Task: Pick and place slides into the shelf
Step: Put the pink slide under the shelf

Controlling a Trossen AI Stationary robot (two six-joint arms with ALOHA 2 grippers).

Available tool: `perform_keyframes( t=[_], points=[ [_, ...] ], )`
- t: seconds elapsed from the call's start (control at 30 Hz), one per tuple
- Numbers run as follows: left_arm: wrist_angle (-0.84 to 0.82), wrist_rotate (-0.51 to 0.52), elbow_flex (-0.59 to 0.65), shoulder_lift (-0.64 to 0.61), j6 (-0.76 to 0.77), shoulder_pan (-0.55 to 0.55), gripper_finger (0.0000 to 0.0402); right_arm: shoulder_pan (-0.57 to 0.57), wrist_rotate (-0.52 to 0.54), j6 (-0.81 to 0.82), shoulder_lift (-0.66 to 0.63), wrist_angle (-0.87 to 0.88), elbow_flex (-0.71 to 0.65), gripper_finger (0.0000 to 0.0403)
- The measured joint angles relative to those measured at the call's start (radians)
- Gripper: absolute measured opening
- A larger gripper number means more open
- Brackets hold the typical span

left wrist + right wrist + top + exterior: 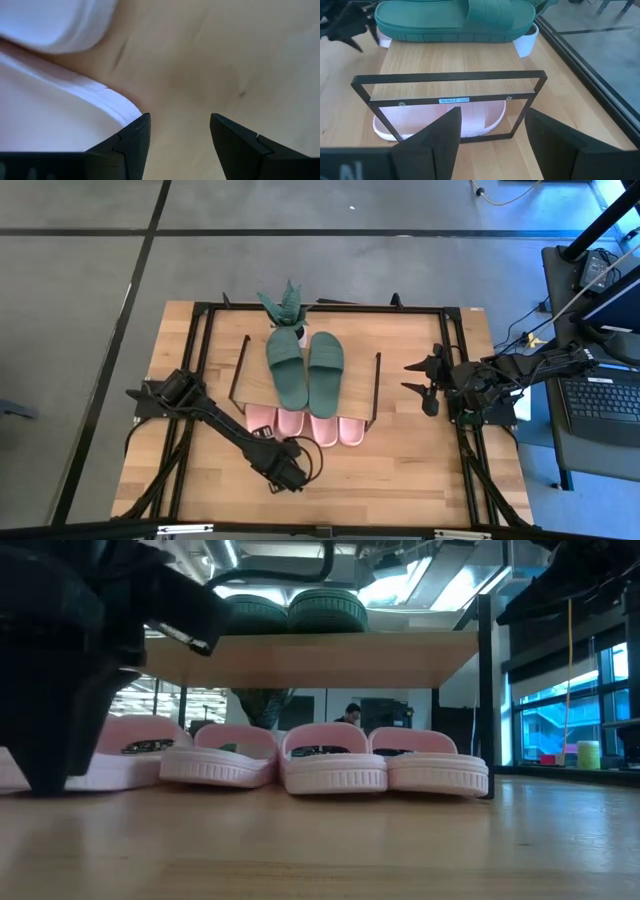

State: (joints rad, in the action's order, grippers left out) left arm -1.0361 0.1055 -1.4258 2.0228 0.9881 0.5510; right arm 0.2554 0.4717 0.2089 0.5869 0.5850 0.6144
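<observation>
Tabletop (400,470): left hand (292,478) open just beside pink slides (305,425).

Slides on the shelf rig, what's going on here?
Two arms are stocking the shelf with slides. The green pair lies on the top board; four pink slides sit in a row underneath. The left hand is open, low over the table just in front of the pink row, holding nothing. The right hand waits open beside the shelf's right end, also empty.
</observation>
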Motion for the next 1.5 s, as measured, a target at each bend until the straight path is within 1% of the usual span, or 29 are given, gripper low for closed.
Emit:
perform_keyframes(
  t=[0.1, 0.47, 0.7, 0.83, 0.9, 1.0, 1.27, 1.5],
  points=[
    [-0.038, 0.001, 0.000, 0.000, 0.002, 0.000, 0.0196, 0.000, 0.000, 0.000, 0.000, 0.000, 0.000, 0.0220],
    [-0.003, 0.008, 0.000, -0.005, -0.041, 0.013, 0.0196, 0.000, 0.000, -0.001, 0.000, -0.014, 0.000, 0.0220],
    [0.086, 0.004, -0.002, -0.068, -0.049, 0.101, 0.0196, 0.000, 0.000, -0.001, 0.000, -0.015, 0.000, 0.0220],
    [0.050, 0.025, -0.002, -0.099, 0.034, 0.151, 0.0196, 0.000, 0.000, -0.001, 0.000, -0.019, 0.000, 0.0220],
    [0.037, 0.061, -0.002, -0.101, 0.049, 0.172, 0.0196, 0.000, 0.000, -0.001, 0.000, -0.026, 0.000, 0.0220],
    [0.015, 0.072, -0.001, -0.101, 0.072, 0.189, 0.0196, 0.000, 0.000, -0.001, 0.000, -0.051, 0.000, 0.0220],
    [0.024, 0.060, 0.118, -0.106, 0.102, 0.204, 0.0196, 0.000, 0.000, 0.077, 0.000, -0.043, 0.000, 0.0220],
    [0.036, 0.060, 0.227, -0.158, 0.077, 0.203, 0.0196, 0.000, 0.000, 0.107, 0.000, -0.057, 0.000, 0.0220]
  ],
)
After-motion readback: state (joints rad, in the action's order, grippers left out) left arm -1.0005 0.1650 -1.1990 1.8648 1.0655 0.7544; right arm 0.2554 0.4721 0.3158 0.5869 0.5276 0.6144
